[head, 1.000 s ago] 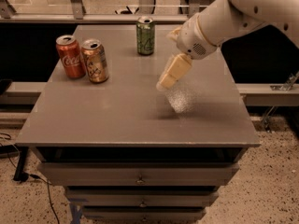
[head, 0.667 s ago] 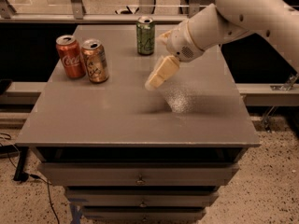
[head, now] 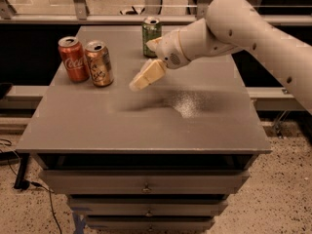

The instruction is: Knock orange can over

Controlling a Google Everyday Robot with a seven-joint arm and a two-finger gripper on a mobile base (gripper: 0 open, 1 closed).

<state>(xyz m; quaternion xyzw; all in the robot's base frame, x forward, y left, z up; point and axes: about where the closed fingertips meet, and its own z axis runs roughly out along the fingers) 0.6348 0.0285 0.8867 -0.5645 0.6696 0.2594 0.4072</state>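
Note:
The orange can point(head: 99, 63), copper-orange with pale label markings and a silver top, stands upright at the left of the grey table point(head: 146, 126). It touches or nearly touches a red Coca-Cola can point(head: 73, 59) on its left. My gripper point(head: 139, 83) hangs above the table's middle, to the right of the orange can and apart from it, fingers pointing left and down toward it. It holds nothing that I can see.
A green can point(head: 151, 36) stands upright near the table's back edge, just behind my wrist. The white arm point(head: 253, 38) reaches in from the right. Drawers sit below the table's front edge. A railing runs behind the table.
My gripper has moved left across the table toward the orange can. The cans have not moved.

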